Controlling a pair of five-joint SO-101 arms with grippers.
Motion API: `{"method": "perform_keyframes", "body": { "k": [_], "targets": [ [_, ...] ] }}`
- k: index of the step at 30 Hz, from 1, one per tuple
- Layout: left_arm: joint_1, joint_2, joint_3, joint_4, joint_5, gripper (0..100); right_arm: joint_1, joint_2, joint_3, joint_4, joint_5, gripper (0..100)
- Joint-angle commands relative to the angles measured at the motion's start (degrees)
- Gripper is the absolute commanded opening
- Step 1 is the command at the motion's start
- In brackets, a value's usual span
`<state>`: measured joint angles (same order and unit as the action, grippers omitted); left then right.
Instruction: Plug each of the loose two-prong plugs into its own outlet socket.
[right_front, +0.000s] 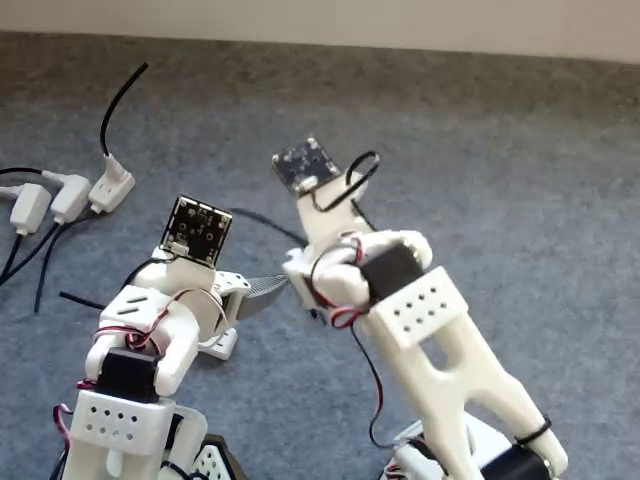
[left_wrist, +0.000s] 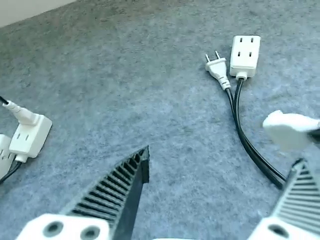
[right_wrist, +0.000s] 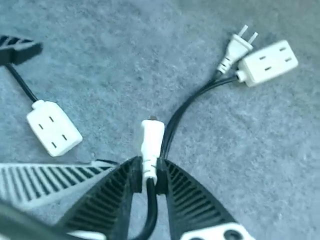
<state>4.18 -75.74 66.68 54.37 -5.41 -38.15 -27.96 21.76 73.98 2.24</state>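
1. The right claw (right_wrist: 149, 169) is clamped on a white two-prong plug (right_wrist: 151, 142). Its black ribbed fingers (right_wrist: 190, 195) pinch the plug's rear end, where a black cord (right_wrist: 150, 212) leaves it, and the prongs point away from the claw.
2. The left claw (left_wrist: 222, 157) is spread wide with nothing between its fingers. The gripped plug hangs close to one of them, over the grey felt-covered bench (left_wrist: 125, 75).
3. Beyond both claws, a second white two-prong plug (right_wrist: 236, 49) lies unplugged on the bench. It sits just beside a white rectangular outlet block (right_wrist: 267, 62), whose slots are free. Their two black cords (left_wrist: 247, 145) run side by side back toward the claws.
4. A second white outlet block (right_wrist: 54, 127) lies apart from that pair on its own black cord, near the left claw, with its slots also free.
5. At the far left of the bench, a third white outlet block (right_front: 112, 187) has a white plug (left_wrist: 22, 115) pushed into it. The plug's black cord curves away toward the far side. Two more white blocks (right_front: 50, 200) lie just beside it.
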Motion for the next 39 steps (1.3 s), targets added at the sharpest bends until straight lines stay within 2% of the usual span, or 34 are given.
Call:
{"method": "perform_keyframes", "body": {
  "k": [1,4,7,12,17,23,28,30,35,39],
  "targets": [
    [-5.1,0.0,-3.4,-0.1,0.1,41,2.1,2.0,-7.6,5.6,0.6,0.5],
    [-13.4,0.4,-9.8,0.3,0.3,41,2.2,4.5,-11.7,10.9,0.3,0.5],
    [-18.2,5.8,-19.4,3.2,0.3,41,2.1,6.1,-14.9,13.6,0.2,0.5],
    [-27.5,29.7,-44.7,13.7,0.4,41,-0.5,7.5,-17.3,17.3,0.2,0.5],
    [-40.7,52.9,-75.0,25.1,0.2,41,-5.8,7.6,-17.0,18.0,0.2,0.5],
    [-57.9,75.9,-103.7,31.1,0.2,41,-6.8,7.7,-17.0,17.5,-0.4,0.5],
    [-68.2,91.4,-117.7,31.5,0.4,41,-9.7,7.9,-16.9,16.2,-5.5,0.5],
    [-70.8,96.0,-121.6,31.5,0.4,41,-10.9,9.2,-17.5,16.2,-10.1,0.5],
    [-74.1,104.7,-128.7,31.1,0.4,41,-13.1,19.6,-20.0,16.8,-23.9,0.5],
    [-75.0,109.7,-133.7,31.0,0.4,41,-13.7,27.6,-29.5,19.6,-30.2,0.5]
  ]
}}
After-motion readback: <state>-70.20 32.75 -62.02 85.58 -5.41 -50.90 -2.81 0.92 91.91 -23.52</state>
